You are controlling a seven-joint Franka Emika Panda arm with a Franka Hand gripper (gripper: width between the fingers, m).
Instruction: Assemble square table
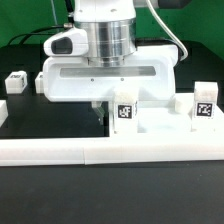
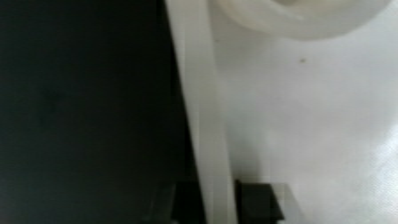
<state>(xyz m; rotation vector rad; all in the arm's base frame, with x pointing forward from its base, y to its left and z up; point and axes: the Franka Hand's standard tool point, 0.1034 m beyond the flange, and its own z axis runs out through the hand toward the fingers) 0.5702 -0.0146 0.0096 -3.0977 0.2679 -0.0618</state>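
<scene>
The square table's top is a large white slab with a raised rim, lying flat mid-table under the arm. My gripper reaches down at its left edge. In the wrist view the slab's rim runs as a pale strip between my two dark fingers, and the gripper is shut on that rim. A round raised boss shows on the slab's inner face. White tagged leg blocks stand on the slab's front corners, at the exterior view's right and at its centre.
A long low white border wall runs across the front of the black table. The arm's white body hides the slab's back left part. A cable hangs at the exterior view's right.
</scene>
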